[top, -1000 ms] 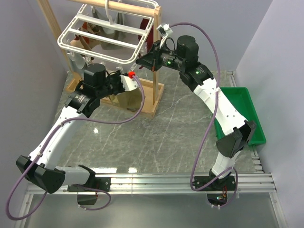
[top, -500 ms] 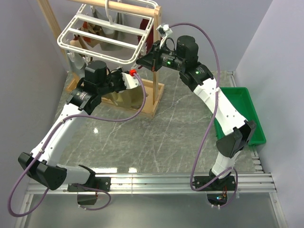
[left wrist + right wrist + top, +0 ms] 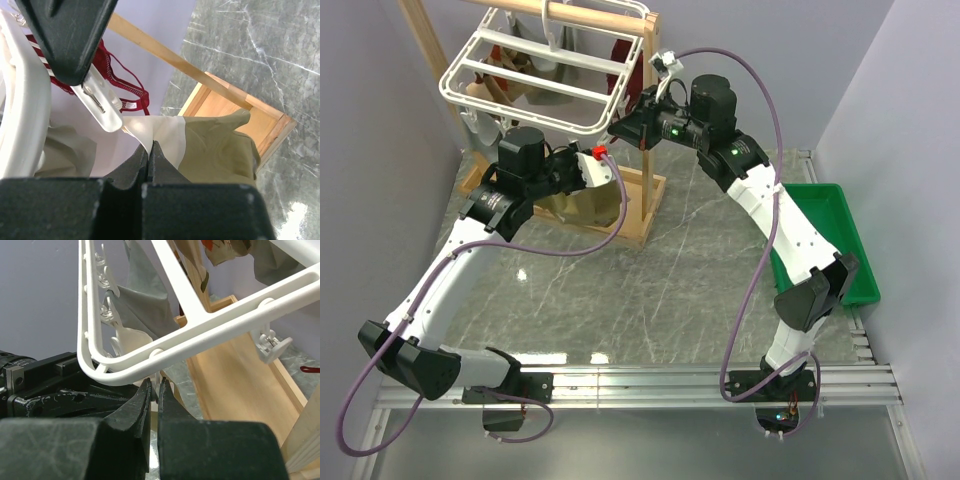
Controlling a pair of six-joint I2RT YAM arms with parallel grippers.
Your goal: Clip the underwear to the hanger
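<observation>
Underwear point(image 3: 220, 150) hangs from the left gripper point(image 3: 148, 150), jaws pinched on its pale edge, just below a dangling clip point(image 3: 102, 107) of the hanger point(image 3: 200, 332); the right gripper point(image 3: 154, 385), pressed together, sits under the hanger's near rim.

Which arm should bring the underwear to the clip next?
Left: left pincer pinches the tan underwear close to a clip on the white hanger; right pincer is shut at the hanger's corner.
</observation>
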